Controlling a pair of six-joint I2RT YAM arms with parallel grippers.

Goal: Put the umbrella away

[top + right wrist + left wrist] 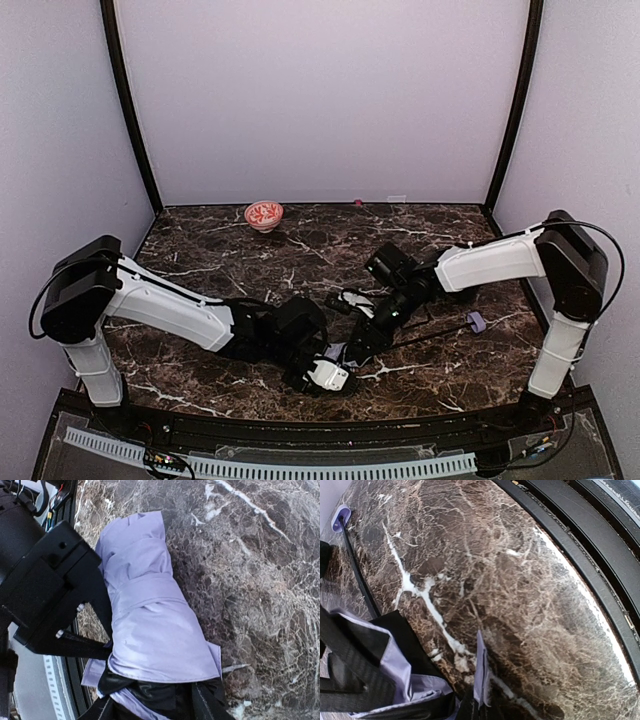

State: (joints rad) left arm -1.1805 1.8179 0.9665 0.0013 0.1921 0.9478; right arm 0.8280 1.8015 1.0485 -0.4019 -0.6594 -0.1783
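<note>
The umbrella lies on the dark marble table, low in the overhead view and just right of centre, where the two arms meet. Its pale lavender cloth is gathered into a rough bundle with a band of the same cloth across the middle. Black lining shows at the end nearest the right wrist camera. The thin black shaft runs from the bundle across the table to the small lavender handle, which rests on the marble at the right of the overhead view, below the right forearm.

The left gripper comes in from the left and sits against the bundle. Its jaws are closed, and in the left wrist view a narrow flap of lavender cloth stands up from the bottom centre of the frame, where the fingertips meet, so it seems to pinch the cloth.

The right gripper reaches down from the upper right towards the same spot. In its own camera the two fingers stand apart at the bottom of the frame, with the black-lined end of the bundle between them. I cannot tell whether they touch the cloth.

A small red bowl sits at the far edge of the table, well apart from the umbrella.
</note>
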